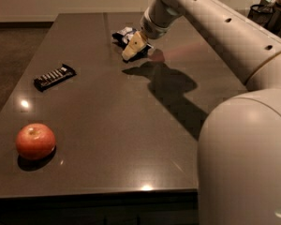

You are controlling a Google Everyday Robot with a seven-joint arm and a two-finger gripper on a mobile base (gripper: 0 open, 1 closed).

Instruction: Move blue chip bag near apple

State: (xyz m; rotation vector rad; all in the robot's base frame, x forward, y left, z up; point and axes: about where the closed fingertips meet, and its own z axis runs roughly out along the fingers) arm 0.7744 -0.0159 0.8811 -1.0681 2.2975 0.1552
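1 blk striped wrapper [54, 77], tbl [131, 139] left.

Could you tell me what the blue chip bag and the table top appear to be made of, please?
The blue chip bag looks like thin foil or plastic film: crumpled, with creased dark blue and white patches. The table top seems a hard, polished dark slab, perhaps stone or laminate: it shows bright glints and a sheen. The gripper hangs right at the bag, at the far end.

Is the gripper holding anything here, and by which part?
Cannot tell. The gripper sits right at the blue chip bag, covering its near right part, so any hold is hidden.
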